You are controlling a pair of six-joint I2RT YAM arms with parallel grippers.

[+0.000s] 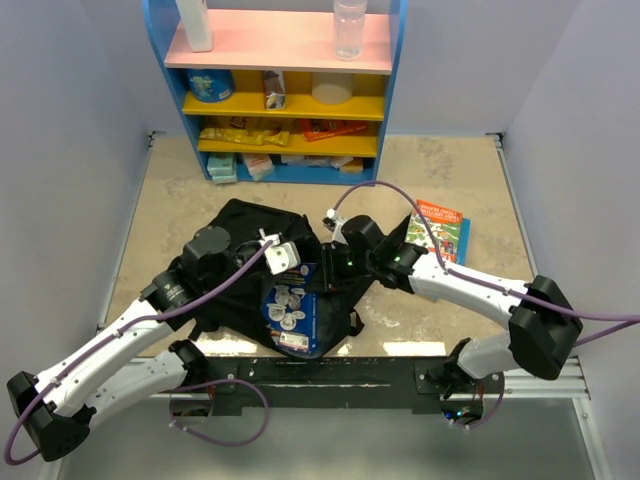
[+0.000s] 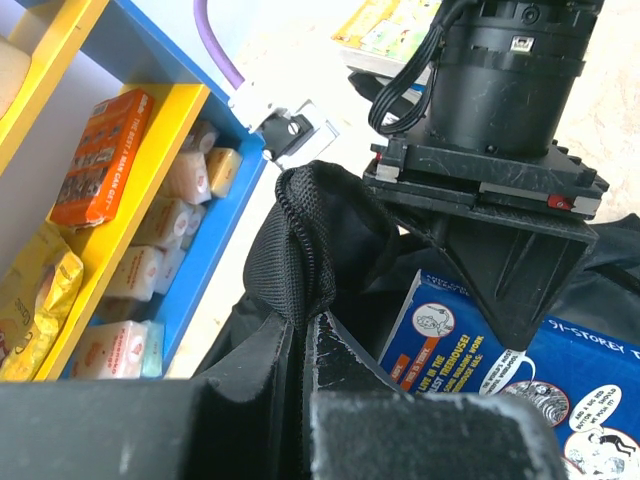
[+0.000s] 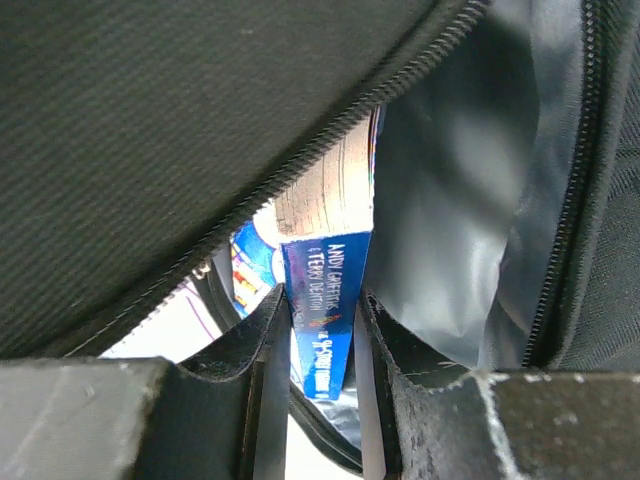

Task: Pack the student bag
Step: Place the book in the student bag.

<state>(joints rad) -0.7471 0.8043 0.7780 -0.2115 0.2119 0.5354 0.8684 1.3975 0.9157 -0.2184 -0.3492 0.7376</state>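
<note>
The black student bag (image 1: 235, 235) lies mid-table with its mouth open. A blue book (image 1: 292, 308) sticks out of the opening towards the near edge. My left gripper (image 1: 296, 268) is shut on the bag's zipper rim (image 2: 300, 240) and holds it up; the left wrist view shows the gripper (image 2: 302, 330) and the blue book (image 2: 470, 345) inside the mouth. My right gripper (image 1: 328, 272) is at the bag's opening. In the right wrist view this gripper (image 3: 322, 310) is shut on the blue book's spine (image 3: 325, 290), between the zipper edge (image 3: 330, 150) and the grey lining (image 3: 450, 200).
A second book (image 1: 443, 228) with a green and orange cover lies flat to the right of the bag. A blue shelf unit (image 1: 285, 100) with snacks stands at the back, with a bottle (image 1: 350, 28) on top. Purple cables run over both arms.
</note>
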